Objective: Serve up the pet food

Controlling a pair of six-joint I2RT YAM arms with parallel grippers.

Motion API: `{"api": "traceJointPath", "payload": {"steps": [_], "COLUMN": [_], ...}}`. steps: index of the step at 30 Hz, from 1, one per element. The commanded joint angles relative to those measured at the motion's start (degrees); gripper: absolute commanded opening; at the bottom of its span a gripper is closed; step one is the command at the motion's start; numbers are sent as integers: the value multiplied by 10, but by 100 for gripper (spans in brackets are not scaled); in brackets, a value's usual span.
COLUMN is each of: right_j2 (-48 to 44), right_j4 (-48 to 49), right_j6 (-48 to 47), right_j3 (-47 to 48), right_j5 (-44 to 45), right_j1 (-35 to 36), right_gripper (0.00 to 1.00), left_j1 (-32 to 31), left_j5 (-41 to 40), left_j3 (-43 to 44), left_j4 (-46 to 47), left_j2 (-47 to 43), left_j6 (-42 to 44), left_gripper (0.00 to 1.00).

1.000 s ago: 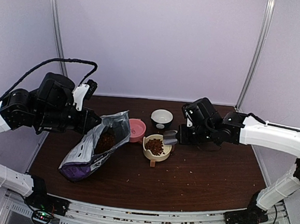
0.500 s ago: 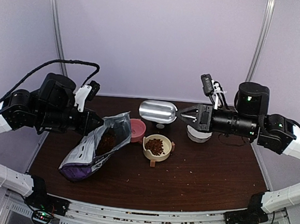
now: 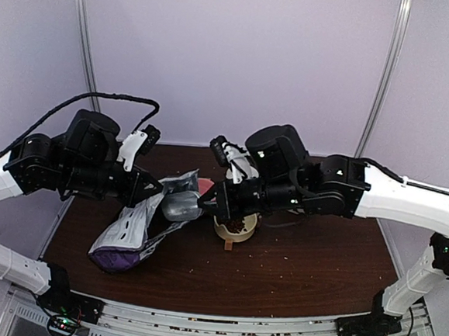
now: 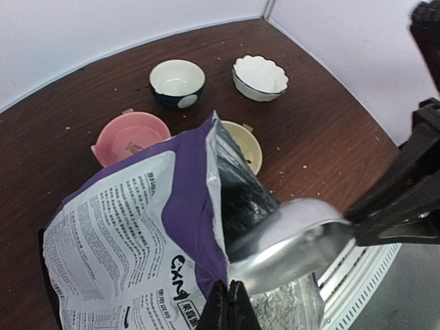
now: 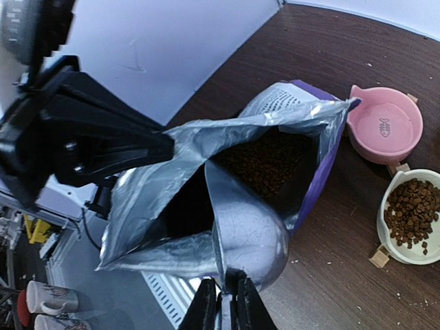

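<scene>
Scoop at the mouth of the bag, kibble in the bag and in one bowl.

The right tool [image 5: 225, 292] is clamped tight on the handle of the silver scoop [image 5: 249, 237]. The scoop's bowl is nosed into the gaping mouth of the purple-and-white bag [image 5: 148, 206], and whether it carries anything, I cannot tell. Over on the other side, the left tool [image 4: 229, 295] is pinched shut on the bag's top edge, and the bag leans tilted on the table [image 4: 330, 137]. There's the pet food [image 5: 265, 161], a dark heap deep inside the bag just beyond the scoop. More of it lies in the cream bowl [image 5: 405, 256] near the bag. The pink bowl [image 5: 385, 124] sits just beside that one, showing only a fish mark on its bottom. Farther back stand a dark bowl [image 4: 177, 79] and a white scalloped bowl [image 4: 260, 74].
</scene>
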Motion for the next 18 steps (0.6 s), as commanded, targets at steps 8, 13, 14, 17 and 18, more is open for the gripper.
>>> {"api": "traceJointPath", "payload": {"steps": [8, 13, 14, 17, 18], "right_j2": [57, 55, 53, 45, 44], "right_j4": [94, 118, 119, 132, 134], "right_j6": [53, 59, 59, 50, 48], "right_j3": [-112, -148, -152, -169, -173], "right_j5": [123, 152, 159, 166, 167], "right_j1": [16, 16, 16, 14, 13], "right_gripper": [0, 0, 0, 0, 0], "left_j1": [-79, -74, -65, 3, 42], "left_j5": [126, 41, 25, 47, 64], "left_j3": [38, 26, 19, -39, -76], "left_j4": [217, 194, 178, 159, 166], "left_j2": [77, 63, 53, 15, 0], "left_j6": [34, 2, -7, -46, -60], "left_gripper": [0, 40, 50, 65, 67]}}
